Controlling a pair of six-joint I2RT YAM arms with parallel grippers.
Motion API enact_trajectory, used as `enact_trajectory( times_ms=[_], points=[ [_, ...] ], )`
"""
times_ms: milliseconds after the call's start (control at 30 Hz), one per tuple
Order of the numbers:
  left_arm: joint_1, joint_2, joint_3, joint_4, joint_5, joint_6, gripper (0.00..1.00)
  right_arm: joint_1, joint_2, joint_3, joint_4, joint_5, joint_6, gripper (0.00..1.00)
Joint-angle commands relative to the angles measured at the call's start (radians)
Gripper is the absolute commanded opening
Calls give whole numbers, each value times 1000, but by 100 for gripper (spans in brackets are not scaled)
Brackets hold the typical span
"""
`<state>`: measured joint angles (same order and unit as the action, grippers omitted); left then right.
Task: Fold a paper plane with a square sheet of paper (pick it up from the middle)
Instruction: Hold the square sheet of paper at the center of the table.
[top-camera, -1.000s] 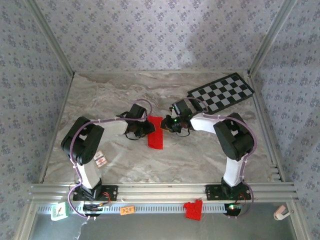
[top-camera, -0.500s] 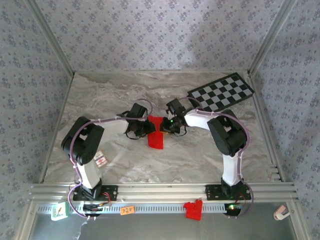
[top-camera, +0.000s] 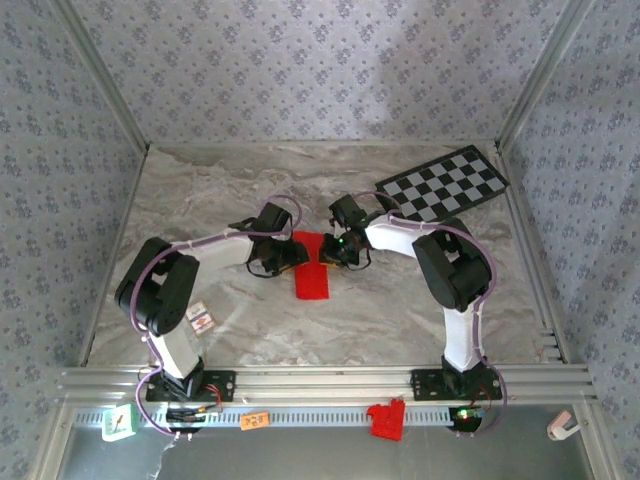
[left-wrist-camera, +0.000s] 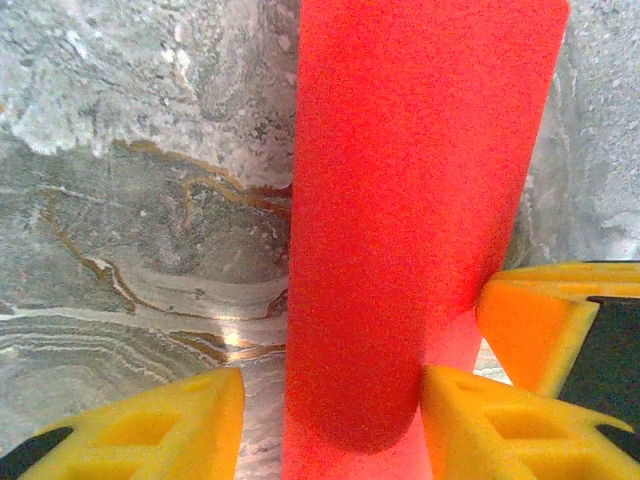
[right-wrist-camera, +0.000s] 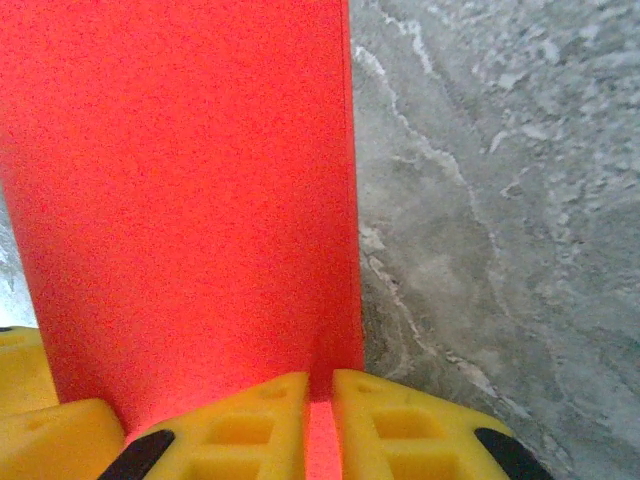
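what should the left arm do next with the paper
Probably lower the left gripper to press the fold flat. The paper bulges in a rounded, uncreased bend between its open fingers, while the right gripper pinches the paper's edge and can hold it in place.

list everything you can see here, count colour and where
sheet of paper: 1, red, folded, mid-table between the grippers
checkered board: 1, black and white, far right of table
card: 1, white and red, on the table by the left arm
bracket: 1, red, near ledge
tag: 1, green, near ledge, left
table: 1, grey marble
left gripper: yellow fingers, apart, astride the sheet
right gripper: yellow fingers, pinching the sheet
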<state>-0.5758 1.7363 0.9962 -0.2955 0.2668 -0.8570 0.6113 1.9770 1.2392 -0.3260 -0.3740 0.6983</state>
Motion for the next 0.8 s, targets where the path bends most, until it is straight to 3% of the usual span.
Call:
enact_trajectory(
  times_ms=[0,267,533,767],
  points=[
    [2,40,14,-17,32,12,51,8,37,8,-44,15,-5,17],
    [2,92,17,-35,8,16,40,-8,-41,19,30,-41,33,20],
    [-1,125,9,-40,-10,19,41,-56,-207,-92,80,59,66,24],
    [-11,156,9,-52,-21,40,42,-95,-260,-159,73,107,66,24]
  ],
)
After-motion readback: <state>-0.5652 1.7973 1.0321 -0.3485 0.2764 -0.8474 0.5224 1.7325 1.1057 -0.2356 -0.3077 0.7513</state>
